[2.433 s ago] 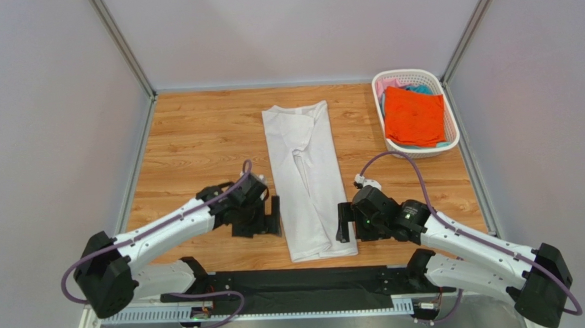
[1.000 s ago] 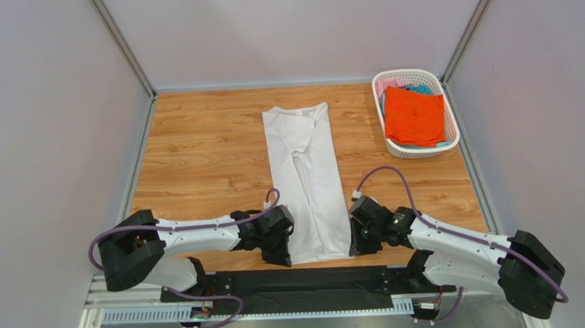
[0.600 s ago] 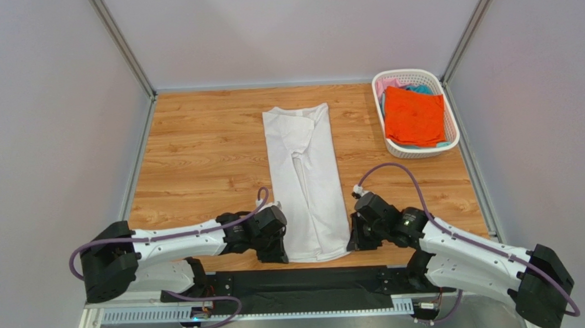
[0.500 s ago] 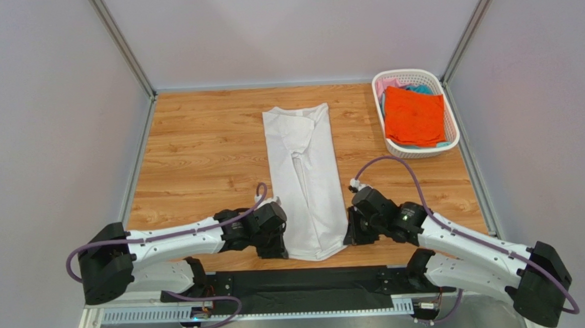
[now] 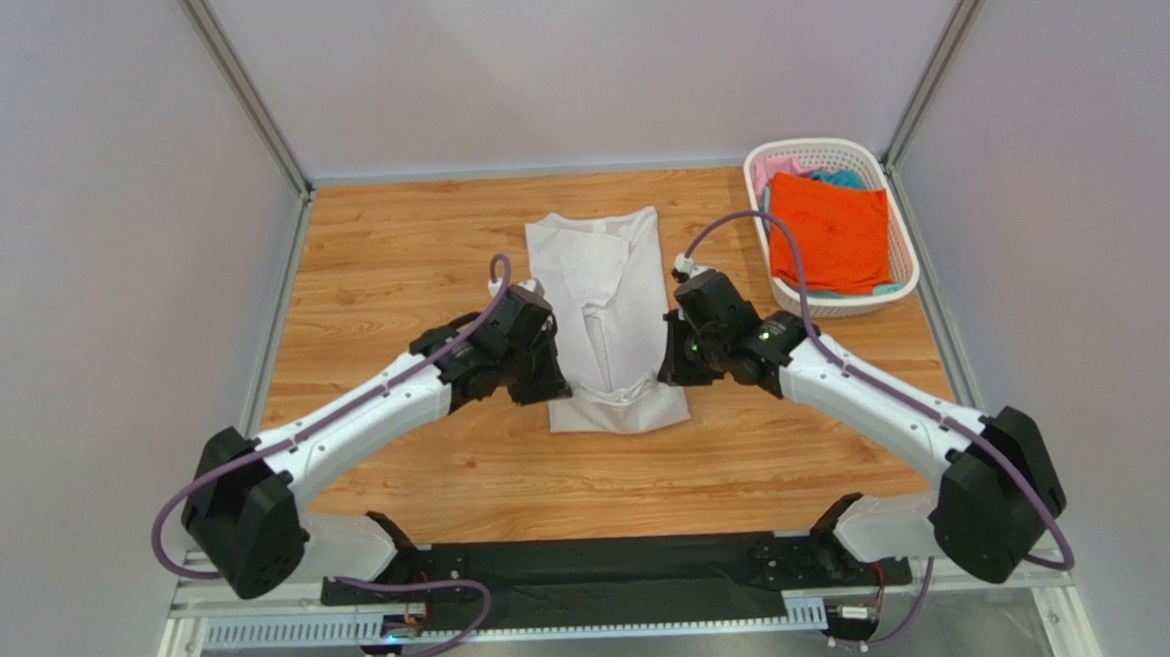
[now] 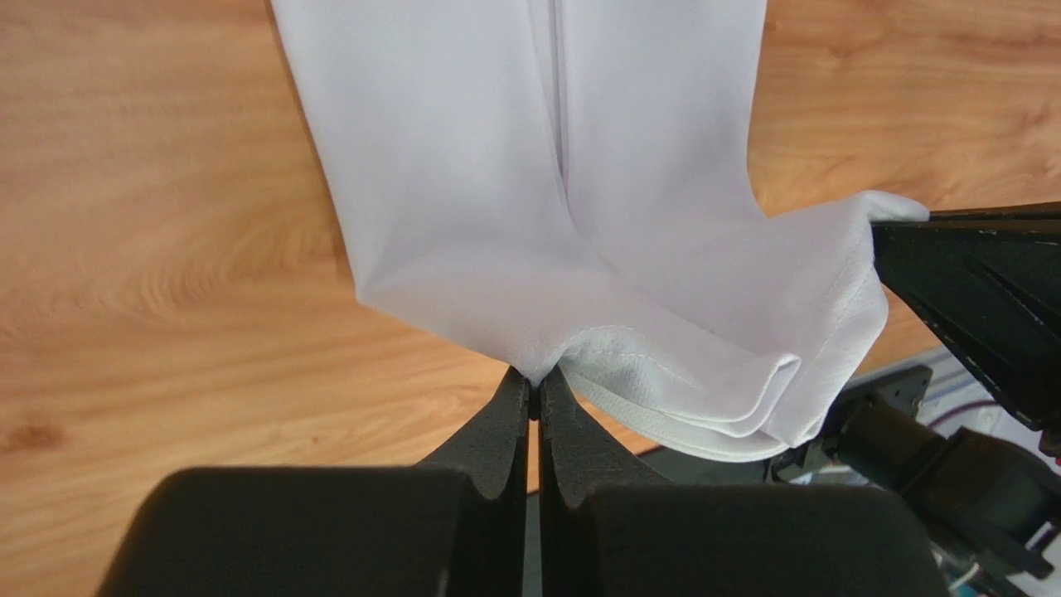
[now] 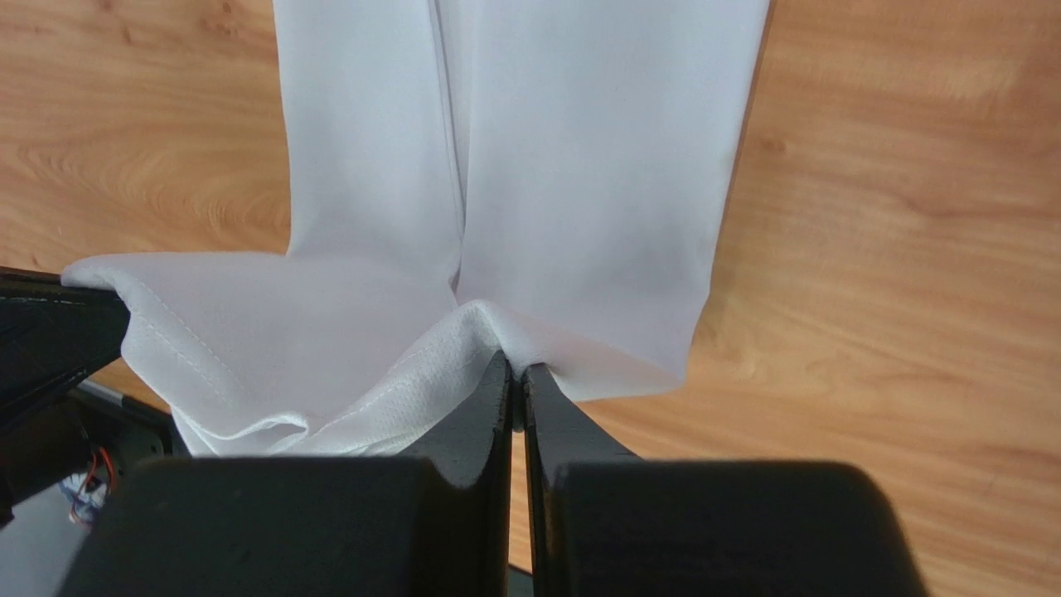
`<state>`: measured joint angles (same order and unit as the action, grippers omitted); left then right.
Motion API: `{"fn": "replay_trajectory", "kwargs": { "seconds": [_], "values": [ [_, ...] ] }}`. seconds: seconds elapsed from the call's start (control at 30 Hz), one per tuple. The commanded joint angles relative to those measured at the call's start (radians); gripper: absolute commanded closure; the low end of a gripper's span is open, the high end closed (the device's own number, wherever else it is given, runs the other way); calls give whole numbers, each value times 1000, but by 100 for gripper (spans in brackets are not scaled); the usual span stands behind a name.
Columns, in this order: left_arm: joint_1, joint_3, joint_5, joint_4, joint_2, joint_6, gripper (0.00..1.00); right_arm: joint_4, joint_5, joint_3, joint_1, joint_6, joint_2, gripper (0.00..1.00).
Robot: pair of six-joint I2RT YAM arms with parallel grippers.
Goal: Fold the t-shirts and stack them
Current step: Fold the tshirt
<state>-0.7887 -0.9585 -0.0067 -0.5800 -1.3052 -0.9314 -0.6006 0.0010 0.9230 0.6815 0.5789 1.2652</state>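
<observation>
Table: the wood-grain table (image 5: 393,279) is carrying the shirt, the basket and both arms.
White t-shirt: the white t-shirt (image 5: 597,268) is lying mid-table as a narrow folded strip of smooth, thin cloth. Its near hem, which was resting by the arm bases a moment ago, is now being held up over the strip's middle, so the strip is looking much shorter.
Basket: the white plastic lattice basket (image 5: 907,259) is sitting at the far right corner.
Orange t-shirt: the orange t-shirt (image 5: 830,233) is lying on top in the basket, with pink (image 5: 772,169) and teal (image 5: 844,178) cloth showing behind it.
Left gripper: the left gripper (image 6: 536,396) is pinching the stitched hem's left corner, jaws clenched.
Right gripper: the right gripper (image 7: 516,373) is clamping the hem's right corner likewise.
</observation>
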Motion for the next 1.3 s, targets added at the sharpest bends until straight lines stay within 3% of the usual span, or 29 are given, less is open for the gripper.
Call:
{"fn": "replay_trajectory", "kwargs": {
  "seconds": [0.0,0.37,0.77,0.93,1.0,1.07,1.13,1.17,1.2,1.27],
  "values": [
    [65,-101,34,-15,-90,141,100,68,14,85,-45,-73,75,100],
    [223,-253,125,5,-319,233,100,94,-36,321,-151,-113,399,100],
    [295,-370,166,40,-482,296,100,96,-2,436,-215,-145,563,99],
    [321,-394,177,42,-529,298,96,97,-12,473,-232,-148,617,94],
    [327,-405,178,40,-546,302,86,93,-16,485,-237,-151,629,92],
    [330,-430,180,28,-560,305,80,84,-22,508,-243,-151,643,83],
    [332,-445,188,13,-554,313,71,64,-24,519,-244,-152,634,61],
    [332,-444,197,9,-549,313,42,61,-25,517,-244,-151,626,37],
    [332,-439,208,8,-539,313,26,53,-27,513,-246,-152,619,0],
    [330,-402,208,9,-499,306,4,51,-25,476,-246,-148,574,0]
  ]
}}
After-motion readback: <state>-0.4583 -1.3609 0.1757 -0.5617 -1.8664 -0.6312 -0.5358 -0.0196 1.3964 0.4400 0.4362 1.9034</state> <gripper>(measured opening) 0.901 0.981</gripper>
